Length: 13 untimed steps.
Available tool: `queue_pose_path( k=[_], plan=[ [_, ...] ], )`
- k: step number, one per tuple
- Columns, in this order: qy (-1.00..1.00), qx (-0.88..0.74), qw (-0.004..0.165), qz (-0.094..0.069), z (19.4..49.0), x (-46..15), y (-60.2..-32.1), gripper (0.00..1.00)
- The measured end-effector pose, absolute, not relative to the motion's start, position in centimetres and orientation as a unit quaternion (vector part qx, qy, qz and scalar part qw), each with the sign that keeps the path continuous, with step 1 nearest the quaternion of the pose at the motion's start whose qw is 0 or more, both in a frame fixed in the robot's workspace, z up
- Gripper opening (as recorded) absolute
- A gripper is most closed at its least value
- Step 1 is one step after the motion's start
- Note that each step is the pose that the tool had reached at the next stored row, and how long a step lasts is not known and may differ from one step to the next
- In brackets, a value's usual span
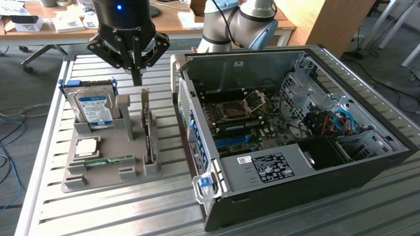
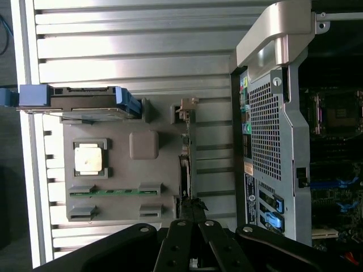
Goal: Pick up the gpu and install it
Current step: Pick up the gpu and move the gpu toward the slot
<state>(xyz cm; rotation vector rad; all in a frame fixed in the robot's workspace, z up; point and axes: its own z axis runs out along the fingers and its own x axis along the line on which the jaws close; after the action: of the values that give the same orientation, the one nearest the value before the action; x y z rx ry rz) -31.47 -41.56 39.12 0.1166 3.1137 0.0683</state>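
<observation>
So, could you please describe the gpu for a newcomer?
Find the grey parts tray beside the open computer case. The gpu stands on edge in the tray's slot nearest the case: a thin dark strip, unlike the blue-labelled hard drive.

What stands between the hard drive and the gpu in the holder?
A grey upright block, part of the holder, stands between the hard drive and the gpu. The exterior view shows it.
</observation>
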Motion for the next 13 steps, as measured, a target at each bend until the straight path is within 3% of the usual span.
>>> queue_pose_path(
  k=[5, 8, 13],
  plan=[
    [0.999, 0.037, 0.012, 0.022, 39.12, -31.47, -41.56, 0.17],
    [0.999, 0.037, 0.012, 0.022, 39.12, -31.47, -41.56, 0.35],
    [0.999, 0.037, 0.013, 0.022, 39.12, -31.47, -41.56, 0.42]
  ],
)
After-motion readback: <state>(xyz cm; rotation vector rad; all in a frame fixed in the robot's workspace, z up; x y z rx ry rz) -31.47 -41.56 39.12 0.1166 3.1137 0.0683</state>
